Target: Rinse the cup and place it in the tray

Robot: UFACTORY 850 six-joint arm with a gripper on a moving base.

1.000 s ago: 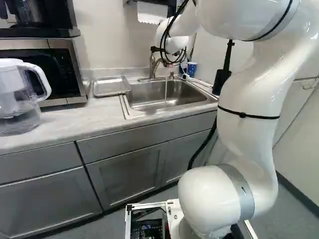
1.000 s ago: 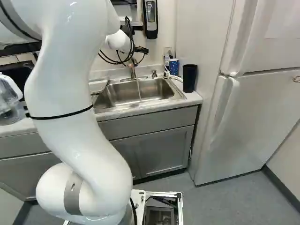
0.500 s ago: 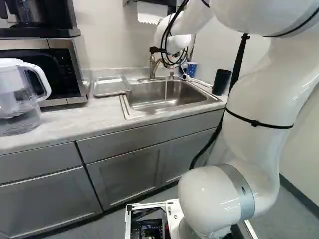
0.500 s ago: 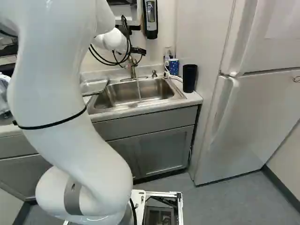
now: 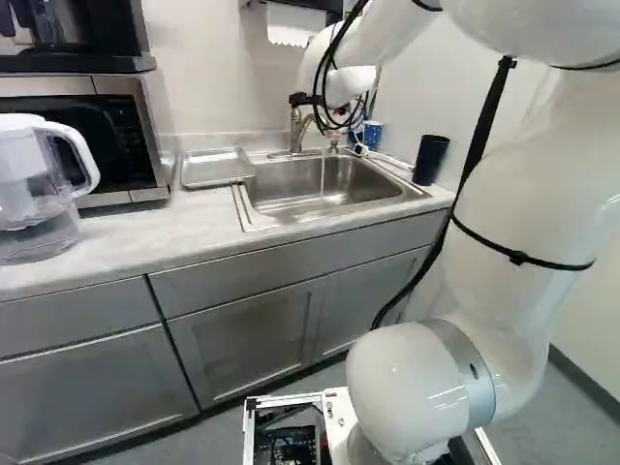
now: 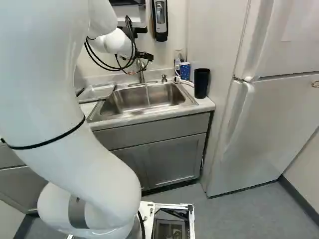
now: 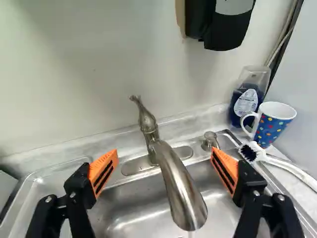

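Left of centre in the left base view, your tray [image 5: 215, 168] lies on the surface [image 5: 116, 232] just as it did a moment ago; the wrist view gives you no clear look at it. At centre, water [image 5: 323, 174] still runs into the sink [image 6: 132, 98], a stream the base views show and the wrist view barely does. The base hasn't moved. Past the sink, the wrist view best shows you the dotted blue mug [image 7: 275, 125], upright beside the soap bottle [image 7: 246, 100], its handle on the faucet side and a brush [image 7: 252, 152] close by. At the right of the left base view, your arm [image 5: 523, 232] has swung outward, uncovering the dark tumbler [image 5: 431, 159], while its wrist stays near the faucet [image 7: 179, 188]. Your gripper [image 7: 164, 157] is open and empty, its fingers either side of the spout. So the mug isn't picked up; likely you'll back clear, then reach for it without snagging the brush.
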